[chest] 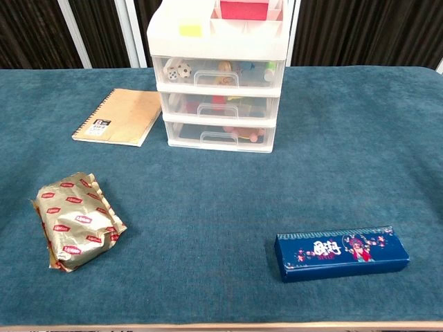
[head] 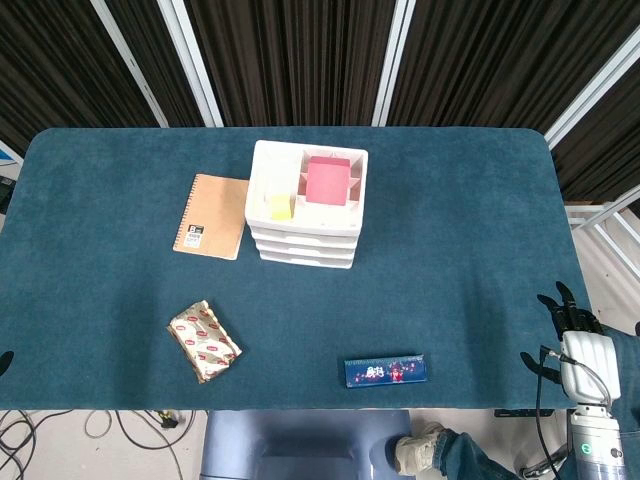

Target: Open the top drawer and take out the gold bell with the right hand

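- Evidently no step begun: all drawers of the white drawer unit (chest: 217, 83) are closed, and the top drawer (chest: 220, 71) is untouched.
- Right hand (head: 567, 330) sits at the table's near right edge, fingers spread apart, holding nothing; drawer unit lies well ahead of it and off to its left.
- Left hand: only a dark sliver at the head view's lower left edge, cannot tell its state.
- Gold bell: not clearly made out. Small objects show through the top drawer's clear front; a yellowish one may be it, judgement only.
- Next move, by judgement: carry the right hand forward and left to the top drawer's handle (chest: 224, 80), hook it, and pull toward the robot.
- Surface: blue-green felt table (chest: 346, 152). Blue pencil case (head: 385, 370) lies just left of the hand; gold snack packet (head: 204, 341) and notebook (head: 211, 216) further left.
- Room: dark ribbed wall panels with white struts behind.
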{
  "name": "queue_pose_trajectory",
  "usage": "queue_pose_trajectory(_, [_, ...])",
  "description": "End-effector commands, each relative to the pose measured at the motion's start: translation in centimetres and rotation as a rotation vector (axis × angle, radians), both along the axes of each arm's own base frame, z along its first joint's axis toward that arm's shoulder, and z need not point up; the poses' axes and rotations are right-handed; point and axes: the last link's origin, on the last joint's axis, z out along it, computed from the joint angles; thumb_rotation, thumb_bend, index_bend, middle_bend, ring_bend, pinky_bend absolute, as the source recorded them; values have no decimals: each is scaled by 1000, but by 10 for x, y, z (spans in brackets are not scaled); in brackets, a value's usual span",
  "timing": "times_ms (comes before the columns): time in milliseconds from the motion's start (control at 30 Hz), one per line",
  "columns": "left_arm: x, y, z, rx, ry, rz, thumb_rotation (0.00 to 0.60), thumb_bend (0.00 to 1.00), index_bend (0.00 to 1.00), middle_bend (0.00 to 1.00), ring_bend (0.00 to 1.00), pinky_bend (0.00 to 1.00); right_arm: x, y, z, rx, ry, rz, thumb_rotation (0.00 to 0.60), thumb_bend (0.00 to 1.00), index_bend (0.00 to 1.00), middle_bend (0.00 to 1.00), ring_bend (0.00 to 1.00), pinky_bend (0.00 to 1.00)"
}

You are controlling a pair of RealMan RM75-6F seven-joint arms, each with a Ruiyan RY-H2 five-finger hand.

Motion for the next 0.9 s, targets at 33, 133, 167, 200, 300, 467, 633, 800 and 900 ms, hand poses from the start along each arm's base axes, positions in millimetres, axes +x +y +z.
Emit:
queue_pose_trajectory(33, [-1, 0, 0, -1, 7, 1, 600, 245, 118, 0, 7, 0, -2, 0, 0, 1, 1, -9, 600, 129, 198, 67, 269, 235])
queue_pose_trajectory(133, [-1, 0, 1, 6, 3, 4, 600, 245, 118, 0, 7, 0, -2, 0, -3, 14, -7, -22, 600, 129, 198, 68, 269, 235])
queue_pose_trajectory(167, [-1, 1, 1, 7, 2, 2, 600, 245, 118, 0, 7, 0, -2, 0, -4, 17, -11, -23, 600, 128, 198, 68, 269, 235])
queue_pose_trajectory(200, [0, 1, 1, 9, 2, -2, 600, 245, 118, 0, 7, 0, -2, 0, -5, 22, -18, -24, 600, 129, 198, 69, 269, 235])
queue_pose_trajectory(300, [1, 0, 0, 5, 3, -4, 600, 245, 118, 0, 7, 0, -1, -1, -4, 25, -35, -26, 600, 129, 198, 78, 269, 234])
queue_pose_trajectory(467, [1, -1, 2, 14, -2, -6, 600, 245, 117, 0, 7, 0, 0, 0, -2, 20, -57, -31, 600, 130, 196, 92, 286, 238])
queue_pose_trajectory(633, [3, -1, 3, 16, -20, -35, 600, 245, 111, 1, 7, 0, -1, 1, -2, 36, -80, -65, 600, 147, 196, 150, 336, 264])
queue_pose_trajectory(800, [2, -2, 4, 24, -25, -40, 600, 245, 111, 1, 7, 0, -1, -1, -5, 59, -97, -77, 600, 187, 190, 153, 357, 284])
queue_pose_trajectory(900, [1, -2, 5, 25, -26, -37, 600, 245, 111, 1, 7, 0, 2, -2, -8, 81, -159, -74, 600, 281, 188, 206, 428, 395])
